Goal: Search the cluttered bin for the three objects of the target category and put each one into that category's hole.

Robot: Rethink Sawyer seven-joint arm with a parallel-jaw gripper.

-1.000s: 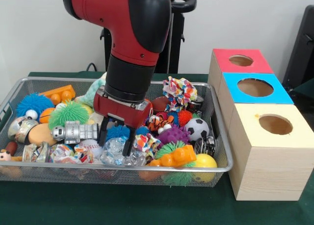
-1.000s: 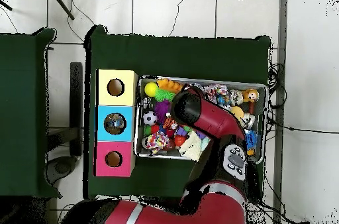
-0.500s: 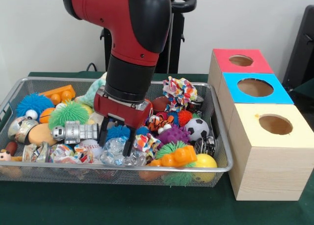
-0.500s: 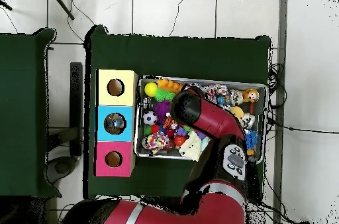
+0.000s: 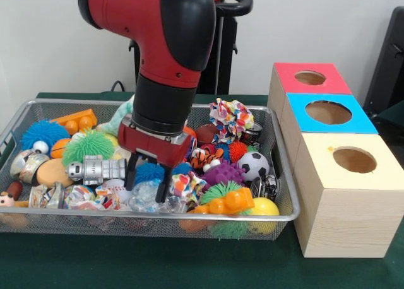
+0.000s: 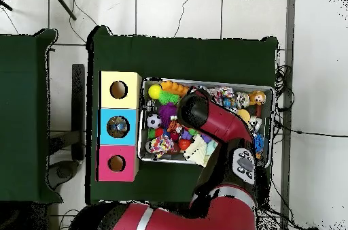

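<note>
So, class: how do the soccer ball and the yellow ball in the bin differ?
The soccer ball is white with black patches; the yellow ball is plain. The soccer ball sits farther back, beside the purple spiky toy; the yellow ball lies in the front corner, partly hidden by the orange toy. Both are round and lie near the boxes.

A wire bin was set on the desk, and three boxes were lined up in a row just beside its right side in the front view, each with a hole in its top. The bin was crowded with toys. The pincer was lowered into the bin's middle, with a spiky ball seen between its fingers. A toy robot was laid just left of the pincer, and a football was found to the right, behind a smooth ball at the near right corner. A fabric toy was placed towards the far right
</note>
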